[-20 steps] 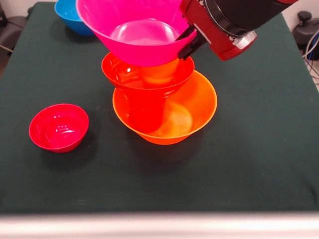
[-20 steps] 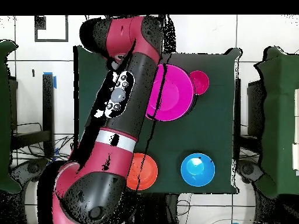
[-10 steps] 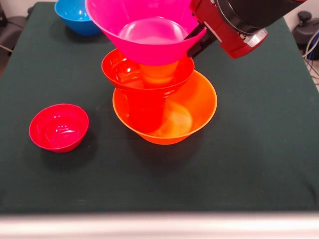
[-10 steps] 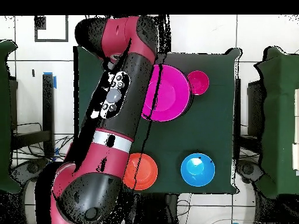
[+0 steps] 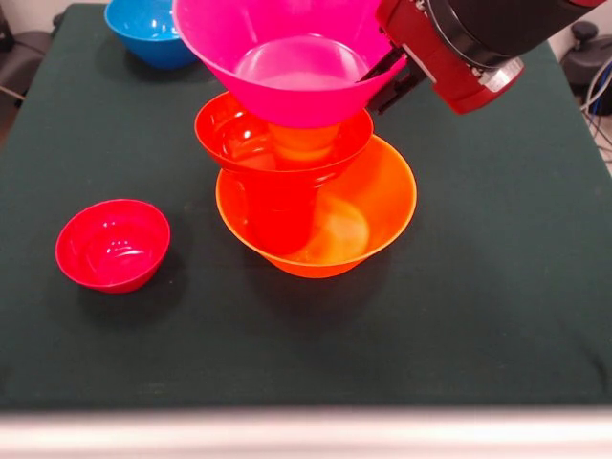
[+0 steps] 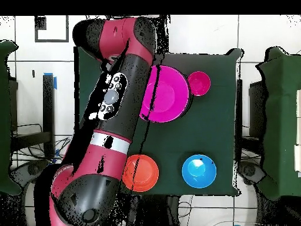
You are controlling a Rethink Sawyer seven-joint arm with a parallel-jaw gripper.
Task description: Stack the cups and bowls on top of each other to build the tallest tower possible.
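My gripper (image 5: 384, 80) is shut on the right rim of a wide pink bowl (image 5: 287, 57), holding it tilted in the air over the tower. The tower's base is a wide orange bowl (image 5: 344, 215). In that bowl stands a red-orange cup (image 5: 275, 210), which carries a red-orange bowl (image 5: 234, 139) with an orange cup (image 5: 306, 143) inside. I cannot tell whether the pink bowl's bottom touches the orange cup. From above, the pink bowl (image 6: 167, 94) hides the tower and the arm hides the gripper.
A crimson bowl (image 5: 113, 244) sits alone on the dark green cloth (image 5: 478, 287), left of the tower, and shows from above as well (image 6: 199, 83). A blue bowl (image 5: 143, 29) stands at the far left corner. Overhead, another red-orange bowl (image 6: 141, 172) lies beside the blue bowl (image 6: 199, 171).
The gripper has carried the pink bowl slightly to the right in the front view. The tower and the loose bowls have not moved.
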